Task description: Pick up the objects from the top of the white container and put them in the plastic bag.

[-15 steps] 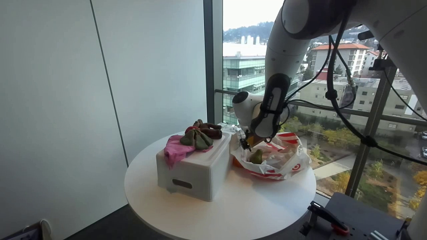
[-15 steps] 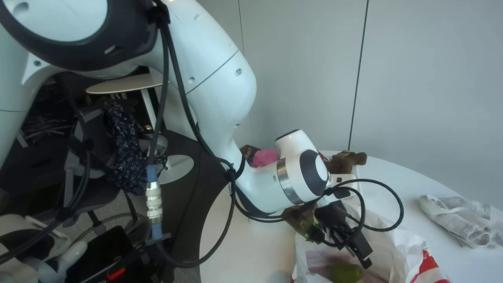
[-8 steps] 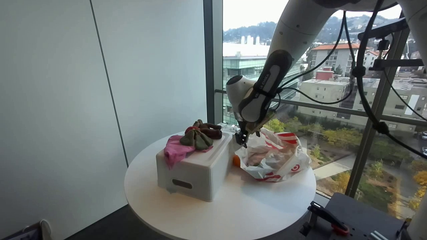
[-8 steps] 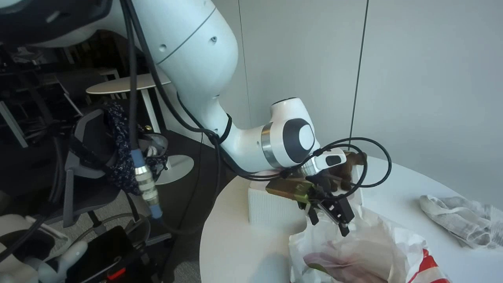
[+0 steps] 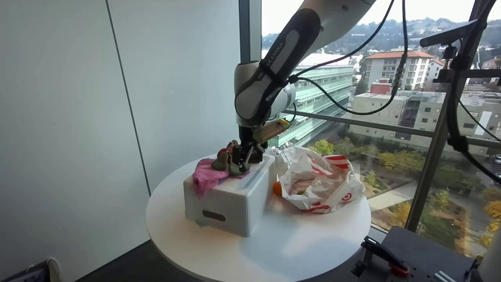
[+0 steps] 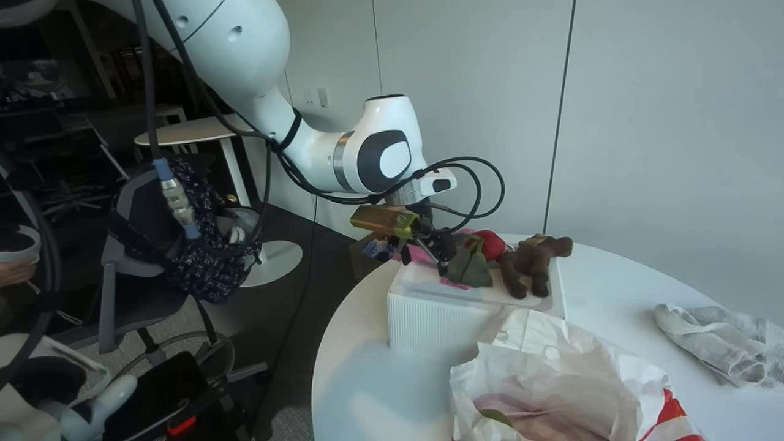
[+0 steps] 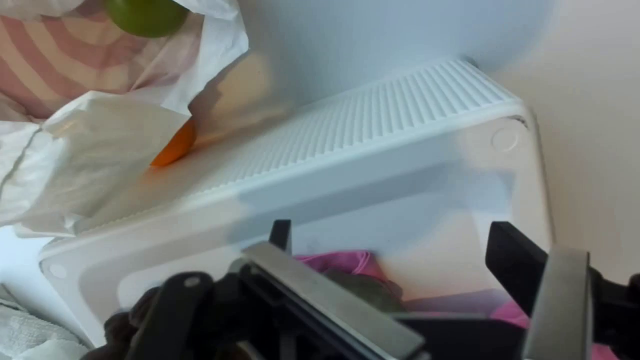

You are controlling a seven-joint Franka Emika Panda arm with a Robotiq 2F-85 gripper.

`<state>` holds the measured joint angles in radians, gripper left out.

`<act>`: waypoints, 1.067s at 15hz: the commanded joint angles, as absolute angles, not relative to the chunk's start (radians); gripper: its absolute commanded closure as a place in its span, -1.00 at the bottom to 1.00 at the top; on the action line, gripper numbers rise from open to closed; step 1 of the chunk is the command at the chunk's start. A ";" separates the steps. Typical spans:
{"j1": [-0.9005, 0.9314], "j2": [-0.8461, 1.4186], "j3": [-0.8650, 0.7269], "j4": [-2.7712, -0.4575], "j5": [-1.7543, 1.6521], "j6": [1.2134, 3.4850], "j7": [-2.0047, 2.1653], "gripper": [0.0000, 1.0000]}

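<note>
One spread gripper (image 7: 391, 237), white container (image 5: 233, 207), bare edge facing plastic bag (image 5: 334, 200)

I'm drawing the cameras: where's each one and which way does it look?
Wrist view: mounted beside the gripper, looking down at the container; gripper shows.
An exterior view: off the arm, facing table and window; arm and gripper show.
An exterior view: off the arm, facing wall and bag; arm and gripper show.
Both exterior views share container and bag.
</note>
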<state>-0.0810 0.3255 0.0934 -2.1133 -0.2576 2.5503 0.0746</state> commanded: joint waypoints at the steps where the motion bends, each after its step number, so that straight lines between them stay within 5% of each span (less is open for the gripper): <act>1: -0.025 0.322 0.141 -2.128 -0.059 2.604 0.015 -1.00; 6: 0.115 0.363 0.099 -2.096 -0.042 2.796 0.175 -1.00; 16: 0.506 0.580 -0.339 -2.000 -0.366 3.022 0.674 -1.00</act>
<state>0.4339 0.5148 -0.2698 -2.0583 -0.3415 2.9855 0.5931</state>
